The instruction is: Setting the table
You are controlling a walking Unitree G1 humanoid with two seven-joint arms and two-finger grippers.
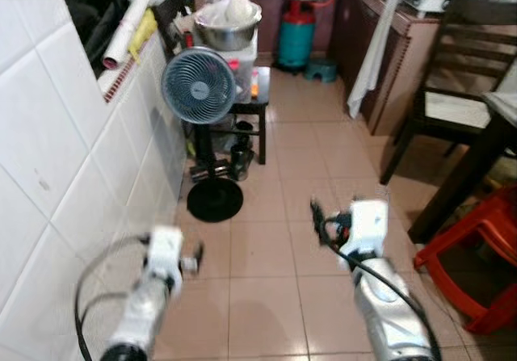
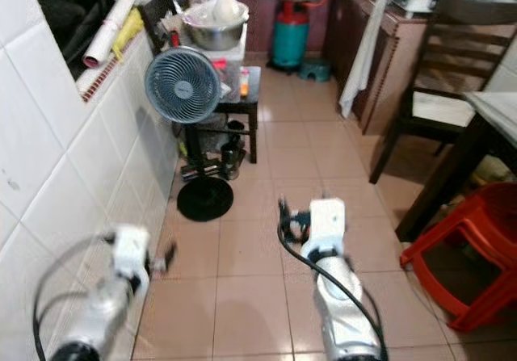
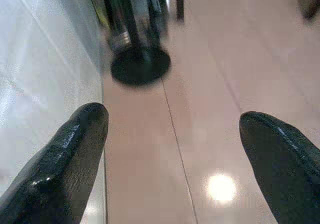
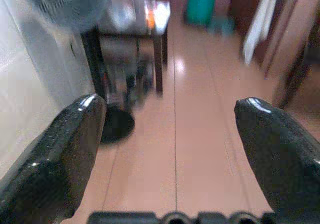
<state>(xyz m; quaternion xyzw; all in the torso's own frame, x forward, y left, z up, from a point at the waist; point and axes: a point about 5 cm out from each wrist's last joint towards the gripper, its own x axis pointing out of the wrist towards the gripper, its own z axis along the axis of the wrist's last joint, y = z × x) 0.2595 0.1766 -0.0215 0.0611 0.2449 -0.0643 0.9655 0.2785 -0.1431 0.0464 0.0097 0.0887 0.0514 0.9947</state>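
A dark dining table with a pale top [image 1: 502,107] stands at the far right, with a dark wooden chair [image 1: 452,70] behind it. My left gripper [image 1: 196,256] is held low over the tiled floor beside the white tiled wall. In the left wrist view its fingers [image 3: 75,149] stand wide apart with nothing between them. My right gripper [image 1: 317,218] hangs over the middle of the floor. It is open too, and its fingers [image 4: 65,144] frame bare floor.
A standing fan [image 1: 199,86] with a round black base [image 1: 215,200] is ahead on the left, before a small dark table [image 1: 257,107] carrying a metal bowl [image 1: 228,28]. A teal gas cylinder [image 1: 296,34] stands at the back. A red plastic stool [image 1: 477,248] sits under the table.
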